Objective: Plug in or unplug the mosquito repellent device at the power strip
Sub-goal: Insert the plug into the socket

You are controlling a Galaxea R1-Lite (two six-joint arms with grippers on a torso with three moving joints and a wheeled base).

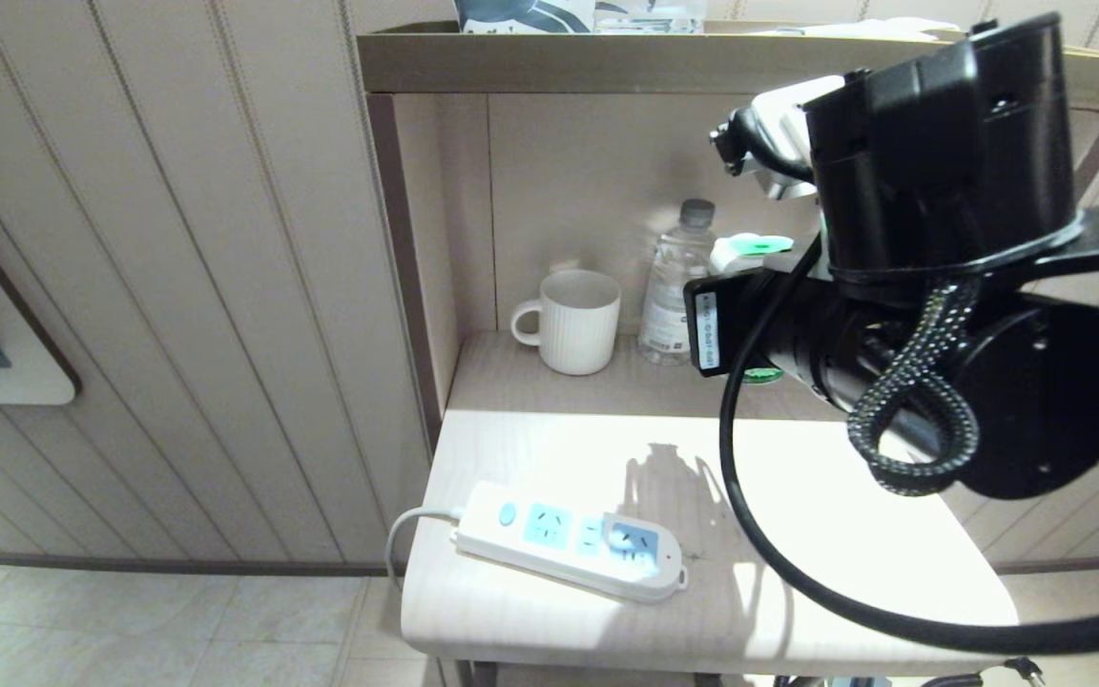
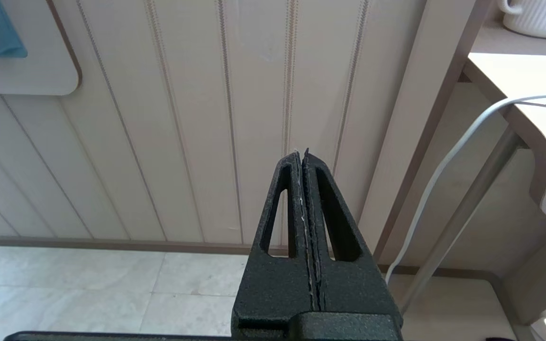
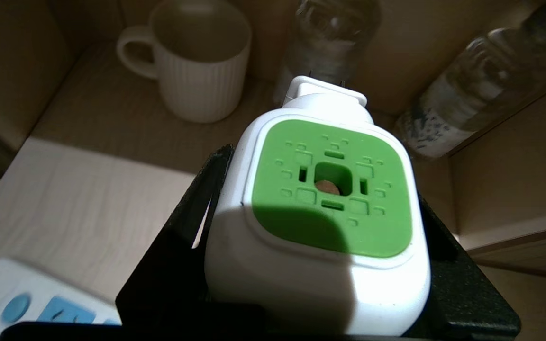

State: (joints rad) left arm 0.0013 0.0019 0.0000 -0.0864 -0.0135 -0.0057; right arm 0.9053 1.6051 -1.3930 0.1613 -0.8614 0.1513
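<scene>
The right hand grips the repellent, no writing readable on its green face. The strip lies on the surface. The left hand is closed, empty.

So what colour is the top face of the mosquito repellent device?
Green, set in white mosquito repellent device; clearest in right wrist view.

Beige grooved wall panelling meets pale floor tiles; bright light falls across the pale wooden table under a shelf.
</scene>
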